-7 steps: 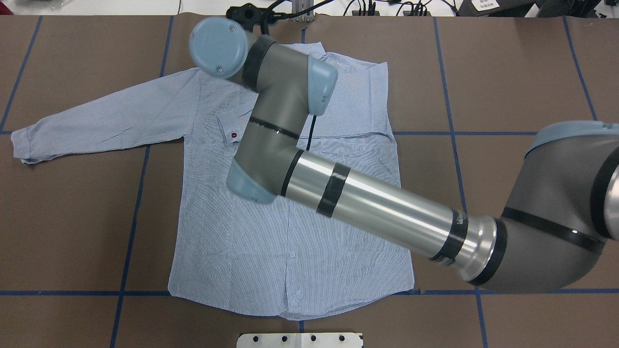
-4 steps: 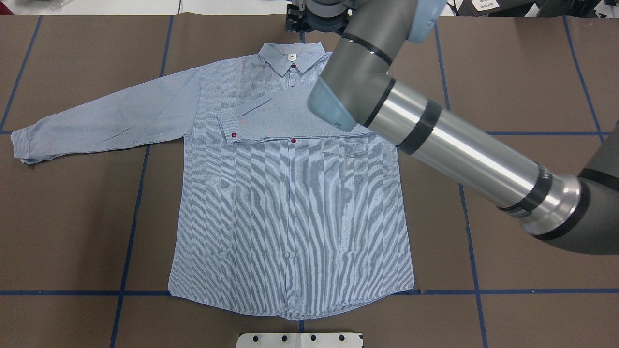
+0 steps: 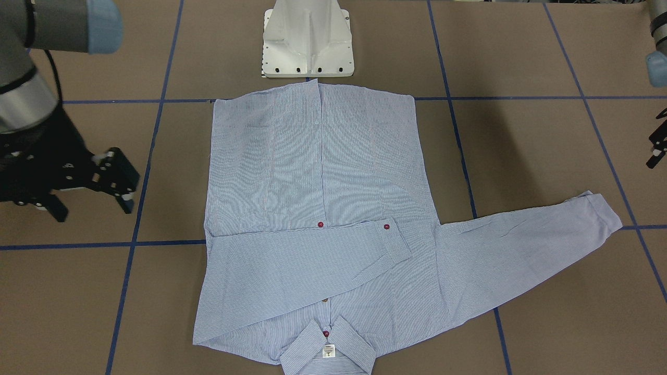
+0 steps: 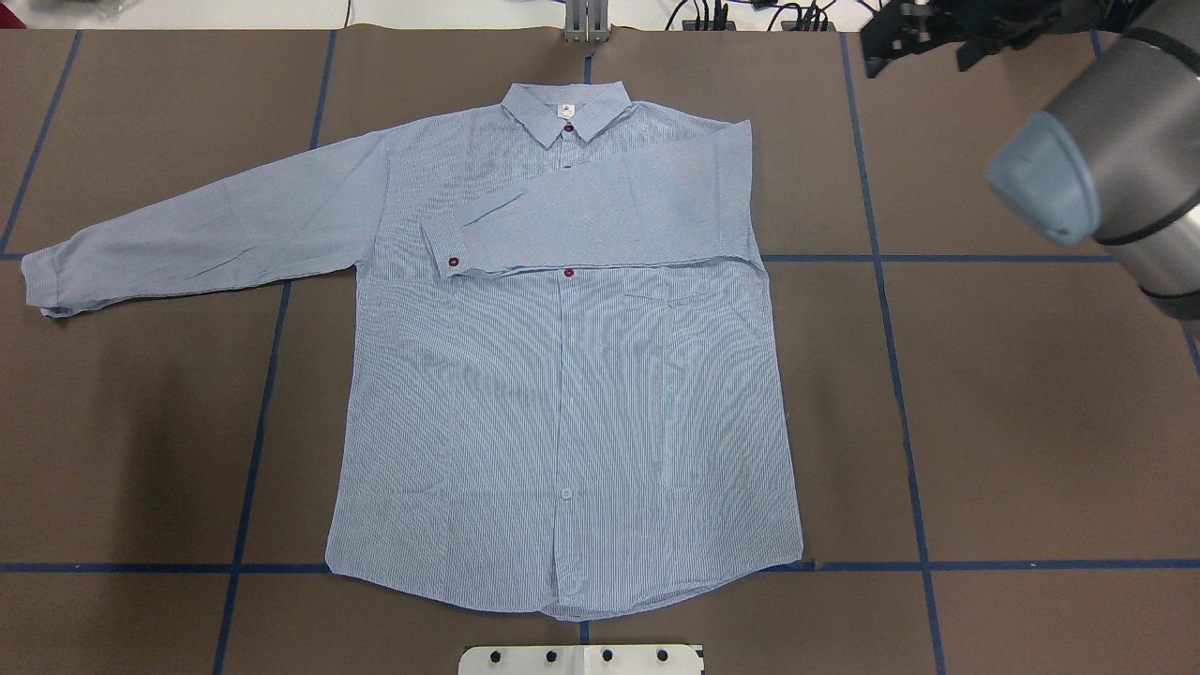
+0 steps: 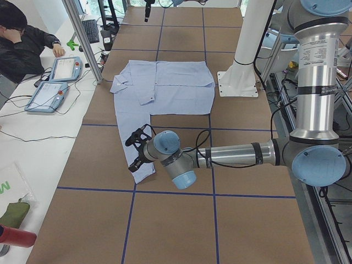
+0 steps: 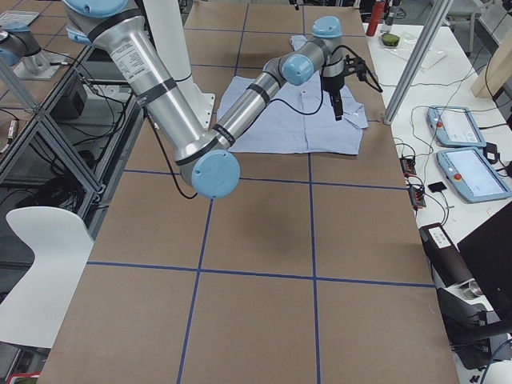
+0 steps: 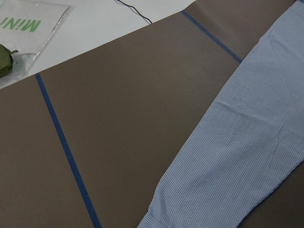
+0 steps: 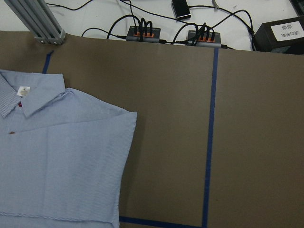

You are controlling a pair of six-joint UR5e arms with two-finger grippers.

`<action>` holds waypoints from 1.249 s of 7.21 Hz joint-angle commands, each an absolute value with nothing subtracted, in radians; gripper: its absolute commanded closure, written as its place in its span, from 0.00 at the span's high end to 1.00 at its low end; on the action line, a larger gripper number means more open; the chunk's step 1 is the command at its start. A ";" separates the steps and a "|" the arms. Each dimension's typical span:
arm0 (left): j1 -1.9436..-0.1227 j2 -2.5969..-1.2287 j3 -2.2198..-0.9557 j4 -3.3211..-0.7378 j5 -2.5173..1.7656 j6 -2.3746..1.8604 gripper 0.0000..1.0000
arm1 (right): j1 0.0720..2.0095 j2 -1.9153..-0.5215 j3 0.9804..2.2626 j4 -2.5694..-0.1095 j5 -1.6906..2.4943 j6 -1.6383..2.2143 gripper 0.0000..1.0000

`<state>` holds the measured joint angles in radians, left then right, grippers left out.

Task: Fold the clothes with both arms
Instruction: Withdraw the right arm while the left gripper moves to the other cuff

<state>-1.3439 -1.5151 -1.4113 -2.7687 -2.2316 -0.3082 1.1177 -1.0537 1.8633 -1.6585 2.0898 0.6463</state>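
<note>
Right tool now off shirt (spread)

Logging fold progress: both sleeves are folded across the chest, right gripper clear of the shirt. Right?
Not both. The overhead view shows one sleeve folded across the chest; the other sleeve lies spread on the table. Right gripper is clear of the shirt.
</note>
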 commanded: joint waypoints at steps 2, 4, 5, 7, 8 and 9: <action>-1.150 -1.514 -1.197 -3.098 -2.027 -0.597 0.99 | 1.201 -1.196 1.954 -1.655 2.146 0.520 1.00; -1.071 -1.514 -1.170 -3.175 -1.971 -0.766 0.86 | 1.201 -1.198 1.957 -1.655 2.146 0.523 1.00; -1.066 -1.514 -1.169 -3.178 -1.971 -0.822 0.81 | 1.201 -1.204 1.960 -1.655 2.146 0.523 1.00; -1.054 -1.520 -1.129 -3.183 -1.918 -0.825 0.74 | 1.201 -1.204 1.962 -1.655 2.145 0.532 1.00; -1.052 -1.525 -1.115 -3.191 -1.911 -0.828 0.68 | 1.201 -1.204 1.962 -1.655 2.145 0.532 1.00; -1.049 -1.526 -1.114 -3.189 -1.913 -0.862 0.60 | 1.201 -1.204 1.962 -1.655 2.145 0.532 1.00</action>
<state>-1.0537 -1.5229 -1.1227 -3.1874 -1.9181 -0.8350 1.2011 -1.2041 1.9616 -1.6552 2.1447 0.5315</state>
